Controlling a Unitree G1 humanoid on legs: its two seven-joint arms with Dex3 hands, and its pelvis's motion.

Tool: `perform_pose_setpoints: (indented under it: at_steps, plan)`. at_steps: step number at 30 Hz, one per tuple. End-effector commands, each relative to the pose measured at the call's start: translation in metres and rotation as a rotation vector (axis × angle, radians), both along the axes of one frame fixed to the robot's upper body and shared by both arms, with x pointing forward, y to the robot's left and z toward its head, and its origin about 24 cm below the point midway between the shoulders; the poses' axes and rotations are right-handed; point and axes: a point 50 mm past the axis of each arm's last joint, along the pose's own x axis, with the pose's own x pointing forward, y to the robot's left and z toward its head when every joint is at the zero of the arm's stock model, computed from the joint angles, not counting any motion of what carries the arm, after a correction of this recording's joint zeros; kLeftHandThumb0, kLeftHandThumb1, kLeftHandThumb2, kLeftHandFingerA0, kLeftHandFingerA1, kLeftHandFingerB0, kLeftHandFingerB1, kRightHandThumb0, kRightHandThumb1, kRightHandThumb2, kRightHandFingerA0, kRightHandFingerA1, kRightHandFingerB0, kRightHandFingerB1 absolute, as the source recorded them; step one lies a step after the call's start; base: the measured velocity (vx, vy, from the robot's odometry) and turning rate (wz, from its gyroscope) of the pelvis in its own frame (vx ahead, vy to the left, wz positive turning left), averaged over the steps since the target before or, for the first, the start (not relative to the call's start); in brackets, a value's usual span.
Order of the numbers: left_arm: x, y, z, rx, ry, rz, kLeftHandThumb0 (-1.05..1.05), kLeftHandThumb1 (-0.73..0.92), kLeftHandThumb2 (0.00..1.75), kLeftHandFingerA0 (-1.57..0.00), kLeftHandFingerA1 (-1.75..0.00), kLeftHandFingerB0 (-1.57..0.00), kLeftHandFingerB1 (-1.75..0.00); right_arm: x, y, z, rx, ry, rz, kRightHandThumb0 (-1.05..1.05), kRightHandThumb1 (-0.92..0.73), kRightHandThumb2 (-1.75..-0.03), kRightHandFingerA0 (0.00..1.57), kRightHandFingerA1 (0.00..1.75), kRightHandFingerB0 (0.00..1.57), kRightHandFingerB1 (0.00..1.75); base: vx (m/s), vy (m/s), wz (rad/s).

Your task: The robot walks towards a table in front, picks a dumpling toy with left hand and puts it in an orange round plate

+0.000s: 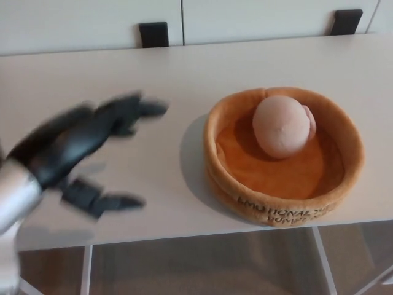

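Note:
The dumpling toy (283,126), a pale pink ball with a small pleat, lies inside the orange round plush plate (282,206) on the right half of the white table (184,80). My left hand (83,153) hangs over the table's left front, well left of the plate. It is blurred by motion, its black fingers (138,110) spread apart with nothing between them. My right hand does not show.
Two black brackets (153,34) (346,21) sit at the table's far edge against a pale wall. The table's front edge runs just below the plate, with a thin leg (324,261) and floor beneath.

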Motion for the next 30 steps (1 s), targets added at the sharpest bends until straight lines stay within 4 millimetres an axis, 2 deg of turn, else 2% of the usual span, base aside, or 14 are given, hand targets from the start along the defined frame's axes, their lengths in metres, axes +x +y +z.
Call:
perform_pose_setpoints:
  at_steps: [1, 2, 3, 4, 5, 9, 10, 11, 14, 16, 17, 28, 29, 30]
  plan:
    - [-0.254, 0.109, -0.094, 0.213, 0.59, 0.197, -0.23, 0.4, 0.89, -0.04, -0.51, 0.0, -0.47, -0.028, -0.021, 0.009, -0.105, 0.033, -0.093, -0.45, -0.62, -0.61, 0.58, 0.42, 0.19, 0.29, 0.0, 0.0, 0.0]
    - [-0.262, 0.109, -0.108, 0.272, 0.616, 0.211, -0.23, 0.4, 0.89, -0.04, -0.51, 0.0, -0.47, -0.031, -0.021, 0.009, -0.11, 0.039, -0.089, -0.45, -0.62, -0.61, 0.58, 0.42, 0.19, 0.29, 0.0, 0.0, 0.0]
    - [-0.272, 0.109, -0.128, 0.353, 0.641, 0.213, -0.26, 0.3, 0.83, -0.47, -0.67, -0.07, -0.47, -0.035, -0.021, 0.009, -0.114, 0.051, -0.09, -0.45, -0.62, -0.59, 0.56, 0.42, 0.2, 0.29, 0.0, 0.0, 0.0]
    - [-0.274, 0.109, -0.134, 0.377, 0.646, 0.213, -0.26, 0.3, 0.83, -0.47, -0.67, -0.07, -0.47, -0.036, -0.022, 0.009, -0.114, 0.055, -0.093, -0.45, -0.62, -0.59, 0.56, 0.42, 0.2, 0.29, 0.0, 0.0, 0.0]
    - [-0.279, 0.109, -0.147, 0.42, 0.662, 0.22, -0.54, 0.5, 0.56, -0.73, -0.82, -0.34, -0.32, -0.037, -0.022, 0.009, -0.116, 0.06, -0.094, -0.53, -0.51, -0.77, 0.49, 0.51, 0.14, 0.39, 0.0, 0.0, 0.0]
    - [-0.286, 0.11, -0.16, 0.477, 0.672, 0.219, -0.54, 0.5, 0.56, -0.73, -0.82, -0.34, -0.32, -0.038, -0.022, 0.009, -0.118, 0.065, -0.094, -0.53, -0.51, -0.77, 0.49, 0.51, 0.14, 0.39, 0.0, 0.0, 0.0]
    - [-0.291, 0.11, -0.178, 0.482, 0.672, 0.286, -0.59, 0.5, 0.82, -0.9, -1.0, -0.5, -0.51, -0.036, -0.022, 0.009, -0.128, 0.06, -0.089, -0.47, -0.64, -0.61, 0.53, 0.4, 0.19, 0.29, 0.0, 0.0, 0.0]
    - [-0.291, 0.111, -0.185, 0.502, 0.687, 0.29, -0.55, 0.62, 0.59, -0.8, -0.69, -0.56, -0.39, -0.035, -0.022, 0.009, -0.13, 0.057, -0.091, -0.47, -0.65, -0.61, 0.5, 0.38, 0.2, 0.29, 0.0, 0.0, 0.0]
    - [-0.286, 0.116, -0.203, 0.573, 0.813, 0.243, -0.5, 0.5, 0.8, -0.63, -0.6, -0.44, -0.5, -0.033, -0.024, 0.01, -0.137, 0.048, -0.096, -0.56, -0.51, -0.76, 0.46, 0.49, 0.16, 0.39, 0.0, 0.0, 0.0]
    - [-0.288, 0.12, -0.211, 0.613, 0.893, 0.212, -0.48, 0.48, 0.79, -0.67, -0.64, -0.43, -0.5, -0.036, -0.025, 0.011, -0.143, 0.045, -0.103, -0.34, -0.43, -0.92, 0.44, 0.61, 0.07, 0.45, 0.0, 0.0, 0.0]
    - [-0.289, 0.121, -0.213, 0.619, 0.912, 0.194, -0.48, 0.47, 0.77, -0.71, -0.65, -0.43, -0.5, -0.036, -0.025, 0.011, -0.144, 0.031, -0.11, -0.44, -0.62, -0.6, 0.59, 0.4, 0.22, 0.29, 0.0, 0.0, 0.0]
    - [-0.275, 0.134, -0.242, 0.573, 1.148, 0.205, -0.41, 0.61, 0.58, -0.52, -0.44, -0.4, -0.37, -0.027, -0.024, 0.012, -0.157, -0.03, -0.124, -0.42, -0.63, -0.6, 0.57, 0.39, 0.25, 0.3, 0.0, 0.0, 0.0]
    - [-0.267, 0.138, -0.254, 0.541, 1.196, 0.292, -0.39, 0.64, 0.59, -0.42, -0.44, -0.21, -0.3, -0.031, -0.023, 0.01, -0.155, -0.009, -0.123, -0.39, -0.6, -0.58, 0.6, 0.4, 0.26, 0.3, 0.0, 0.0, 0.0]
    - [-0.26, 0.138, -0.262, 0.511, 1.234, 0.352, -0.39, 0.64, 0.59, -0.42, -0.44, -0.21, -0.3, -0.033, -0.022, 0.01, -0.154, 0.006, -0.122, -0.39, -0.6, -0.58, 0.6, 0.4, 0.26, 0.3, 0.0, 0.0, 0.0]
